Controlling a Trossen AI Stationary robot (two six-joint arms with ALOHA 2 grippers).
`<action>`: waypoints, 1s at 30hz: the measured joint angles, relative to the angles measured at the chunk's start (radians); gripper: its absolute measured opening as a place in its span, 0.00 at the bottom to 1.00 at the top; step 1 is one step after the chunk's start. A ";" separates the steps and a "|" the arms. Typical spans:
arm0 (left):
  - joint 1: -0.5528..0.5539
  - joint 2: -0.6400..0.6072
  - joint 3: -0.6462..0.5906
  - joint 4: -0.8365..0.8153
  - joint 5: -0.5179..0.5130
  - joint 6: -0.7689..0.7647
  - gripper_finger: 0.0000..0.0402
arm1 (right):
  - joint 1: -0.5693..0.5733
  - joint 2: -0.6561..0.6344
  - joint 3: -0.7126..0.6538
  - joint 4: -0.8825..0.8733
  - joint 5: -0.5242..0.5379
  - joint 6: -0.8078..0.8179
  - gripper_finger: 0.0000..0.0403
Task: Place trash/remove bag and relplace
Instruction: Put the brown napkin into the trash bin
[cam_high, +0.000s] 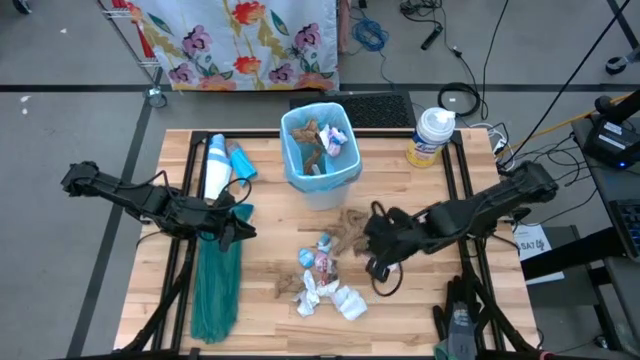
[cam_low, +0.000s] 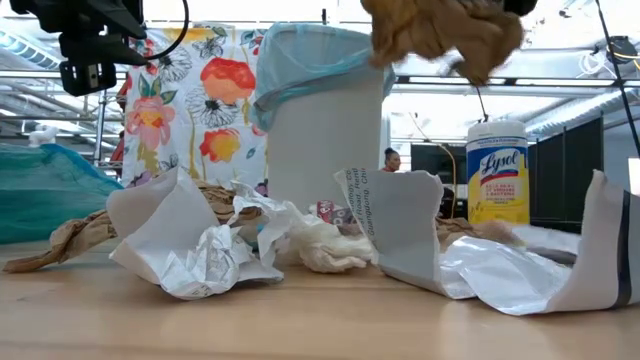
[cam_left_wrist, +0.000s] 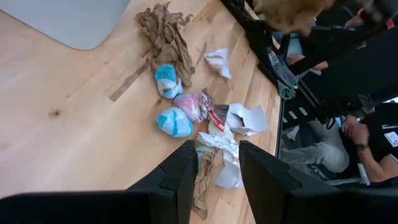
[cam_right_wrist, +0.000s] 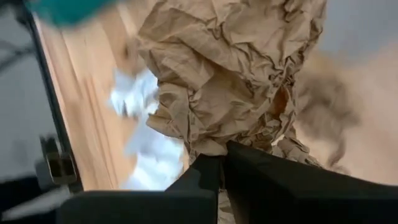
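My right gripper (cam_right_wrist: 221, 157) is shut on a big crumpled sheet of brown paper (cam_right_wrist: 230, 74), held high above the table in the low view (cam_low: 440, 35). The small white bin (cam_high: 320, 150) with its pale blue bag (cam_low: 300, 50) stands toward the far edge and holds some trash. More trash (cam_high: 325, 280) lies on the table: white scraps, blue and pink balls, brown paper. My left gripper (cam_left_wrist: 217, 177) is open and hovers at the table's left over the teal-green bag (cam_high: 215, 290), touching nothing. My right gripper pinches the crumpled brown paper between its two fingers at a bunched lower edge (cam_right_wrist: 214, 146). The sheet is lifted clear of the table and spreads out in front of the fingers.
A Lysol wipes canister (cam_high: 432, 135) stands right of the bin. A white and blue roll (cam_high: 218, 165) lies left of the bin. The teal-green bag stretches along the table's left side. Bare wood shows near the front edge (cam_high: 400, 320). A person sits beyond the table (cam_left_wrist: 367, 134).
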 joint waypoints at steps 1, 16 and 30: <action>0.000 0.000 0.000 0.000 0.000 0.000 0.31 | -0.006 -0.019 0.000 0.014 0.022 -0.011 0.00; 0.000 0.000 0.000 0.000 -0.023 0.044 0.31 | -0.306 -0.186 0.001 0.608 0.013 -0.478 0.00; 0.001 0.000 -0.001 -0.001 -0.103 0.047 0.31 | -0.614 -0.057 0.001 0.690 -0.181 -0.493 0.02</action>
